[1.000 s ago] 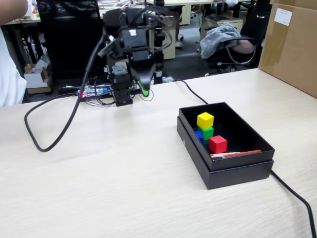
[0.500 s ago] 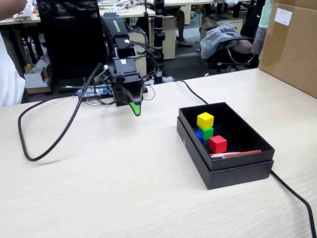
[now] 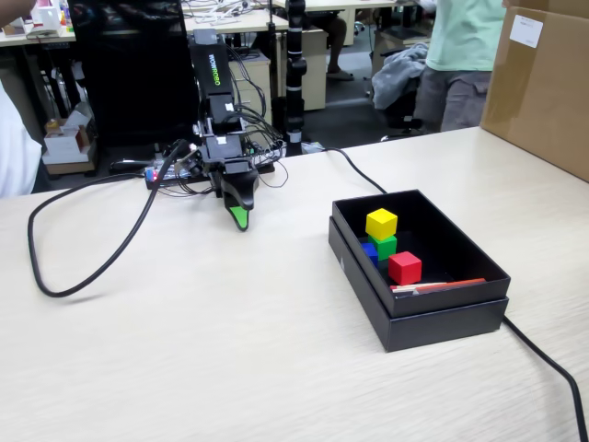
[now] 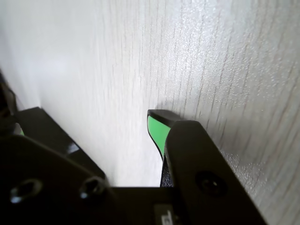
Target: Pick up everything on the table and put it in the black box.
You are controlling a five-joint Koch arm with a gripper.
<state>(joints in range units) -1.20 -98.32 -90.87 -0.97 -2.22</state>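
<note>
The gripper point(image 3: 240, 221) is seen low over the table point(image 3: 230, 350) in the fixed view, near the arm's base and well apart from the box point(image 3: 442, 318), its green-tipped end pointing down and close to the wood. In the wrist view the gripper point(image 4: 157, 123) shows one green-faced tip only, with a black jaw in front of it — whether it is spread or pressed together cannot be told, and nothing is seen held.

All four cubes are found inside the box. The yellow cube point(image 3: 381, 224) is stacked on the green cube point(image 3: 386, 247); the blue cube point(image 3: 369, 250) sits just to the left of the green one in this view, partly hidden by the box wall. The red cube point(image 3: 404, 267) lies just in front of the stack. Thin sticks point(image 3: 442, 286) lie along the near inner wall of the box.

A cable point(image 3: 87, 241) is looped on the table to the left of the arm — another cable point(image 3: 543, 361) runs off past the box's right corner.
</note>
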